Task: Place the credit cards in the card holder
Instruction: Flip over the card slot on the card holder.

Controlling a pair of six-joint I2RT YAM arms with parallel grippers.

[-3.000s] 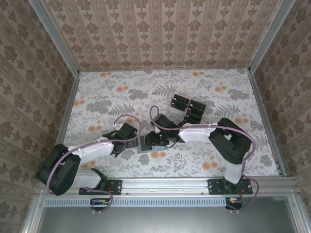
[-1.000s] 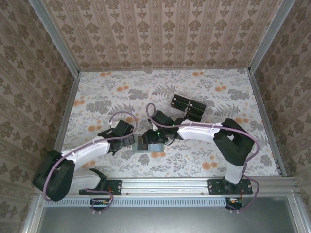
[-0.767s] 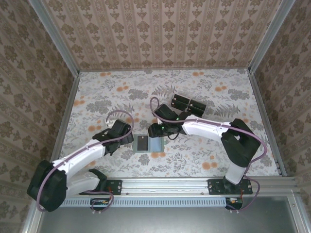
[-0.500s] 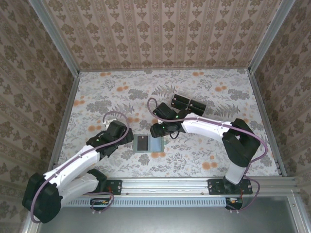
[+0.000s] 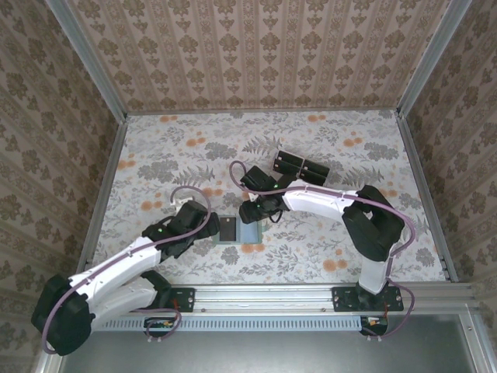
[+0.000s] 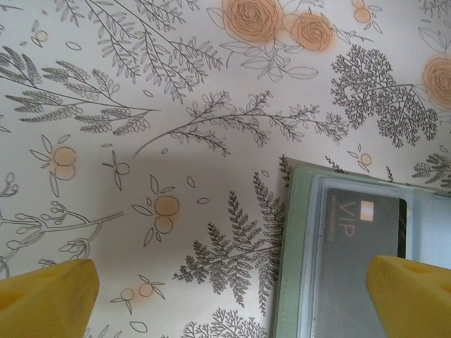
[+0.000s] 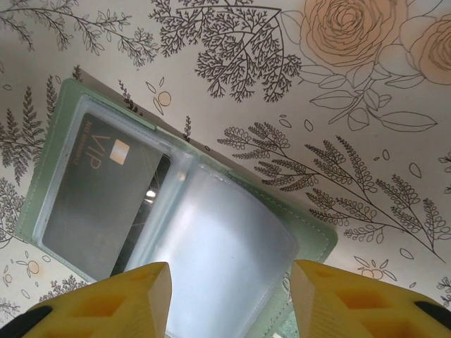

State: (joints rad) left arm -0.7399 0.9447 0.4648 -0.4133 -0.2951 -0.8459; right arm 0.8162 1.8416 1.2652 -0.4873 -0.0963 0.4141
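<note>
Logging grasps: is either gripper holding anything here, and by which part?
Nothing is held; the left gripper and right gripper are both open and empty.

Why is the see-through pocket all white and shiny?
Right wrist: light glares off the clear pocket of the holder, washing it white, though the card beside it reads sharp. Left wrist: a soft grey shadow dims the table beside the holder. Top external: light is even.
</note>
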